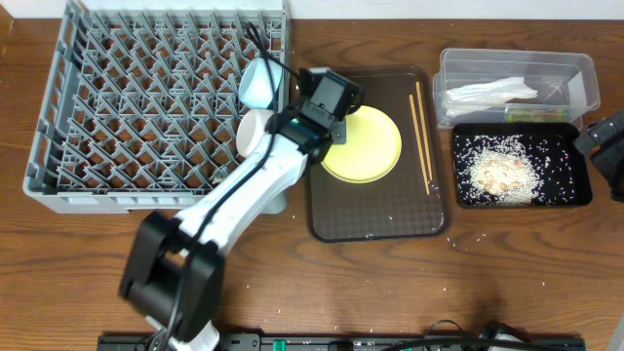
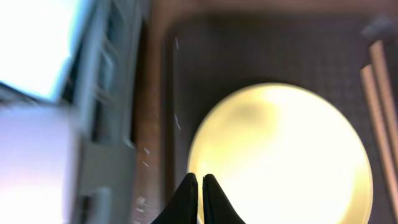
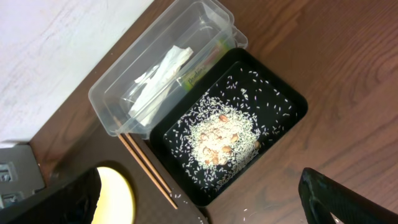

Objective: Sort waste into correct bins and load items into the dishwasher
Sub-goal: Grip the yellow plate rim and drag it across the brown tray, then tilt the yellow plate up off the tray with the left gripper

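Left hand (image 2: 199, 190), fingers pressed together and empty, hovers at the plate's (image 2: 280, 162) rim on the brown tray (image 2: 249, 50), chopsticks (image 2: 379, 93) alongside. Right hand (image 3: 199, 180), spread wide, hangs above the black tray (image 3: 300, 99) of rice (image 3: 221, 140), next to the tub (image 3: 112, 99) with the napkin (image 3: 158, 78).

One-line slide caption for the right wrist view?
Napkin and wrapper in the clear tub, rice and scraps in the adjacent black tray, chopsticks lying alongside.
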Controlling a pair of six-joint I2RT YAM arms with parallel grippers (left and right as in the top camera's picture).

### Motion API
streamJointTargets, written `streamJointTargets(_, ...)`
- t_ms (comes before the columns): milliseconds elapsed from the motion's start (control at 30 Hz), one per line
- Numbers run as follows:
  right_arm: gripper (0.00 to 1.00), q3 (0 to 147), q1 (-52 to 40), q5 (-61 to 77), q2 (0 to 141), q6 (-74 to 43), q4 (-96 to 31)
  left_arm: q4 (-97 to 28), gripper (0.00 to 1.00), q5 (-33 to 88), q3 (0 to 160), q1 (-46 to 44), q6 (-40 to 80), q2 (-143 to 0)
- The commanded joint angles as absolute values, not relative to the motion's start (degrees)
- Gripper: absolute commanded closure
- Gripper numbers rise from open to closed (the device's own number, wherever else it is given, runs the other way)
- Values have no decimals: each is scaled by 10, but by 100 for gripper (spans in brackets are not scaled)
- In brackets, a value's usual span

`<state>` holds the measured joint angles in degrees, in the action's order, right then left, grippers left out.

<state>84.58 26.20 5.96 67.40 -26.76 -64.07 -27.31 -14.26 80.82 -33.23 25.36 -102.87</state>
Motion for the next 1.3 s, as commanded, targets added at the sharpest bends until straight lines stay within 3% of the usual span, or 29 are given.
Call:
streamJointTargets(0,1,847,268,60,674,-274,-641,-275,92,-201,807,-332,168,-997)
streamJointTargets(200,1,847,268,60,674,-274,-641,-281,91,-171,807,-332,158,-980)
streamJointTargets(400,1,847,268,60,674,-274,-641,-326,52,-36,807,-333,322,-995)
streamJointTargets(533,1,847,268,60,674,-274,-641,-359,34,-11,807,-337,422,-1016)
streamJointTargets(1000,1,847,268,60,674,-274,-641,-346,36,-5,806,-347,627,-1147)
streamJointTargets(1267,1,847,268,60,674,-274,-641,-335,42,-6,806,-347,642,-1192)
